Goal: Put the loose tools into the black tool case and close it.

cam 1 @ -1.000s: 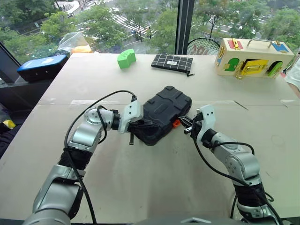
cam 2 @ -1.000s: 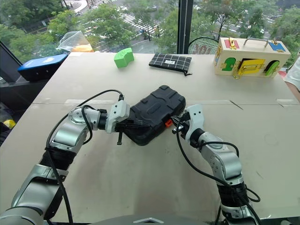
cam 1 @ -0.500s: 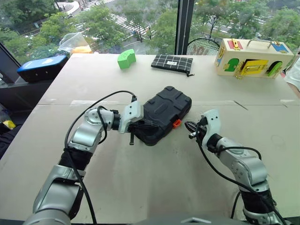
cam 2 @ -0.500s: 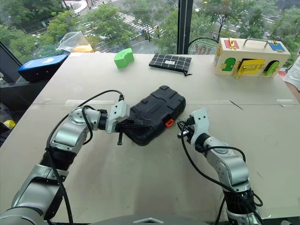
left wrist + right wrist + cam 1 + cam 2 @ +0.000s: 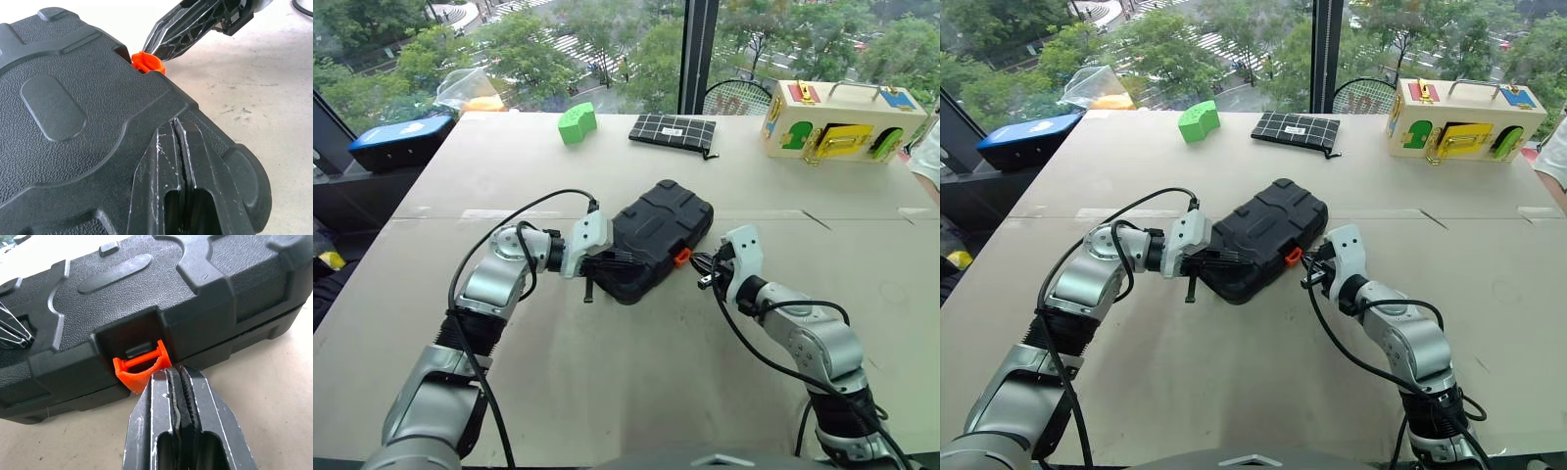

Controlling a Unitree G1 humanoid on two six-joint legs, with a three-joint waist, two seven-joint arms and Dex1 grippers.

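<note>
So here's where I'm at. Left of centre in the head view, my left gripper (image 5: pixel 597 266) is pinched fully shut with nothing in it, tips pressed down on the near-left corner of the black tool case (image 5: pixel 661 235), which sits mid-frame with its lid down. No loose tools on the table that I can see, so I'm guessing they're all inside.

Just right of the case, my right gripper (image 5: pixel 177 382) is also closed tight and empty, its tips butted up against the underside of the orange latch (image 5: pixel 142 367), which looks flipped out and not snapped home yet.

What worries me: closed tips are a narrow poker, so if I push off-axis they'll skid off the latch and jab the table (image 5: pixel 636 382). And if the left one lets up, I reckon the whole case slides toward the upper left instead of the latch clicking.
</note>
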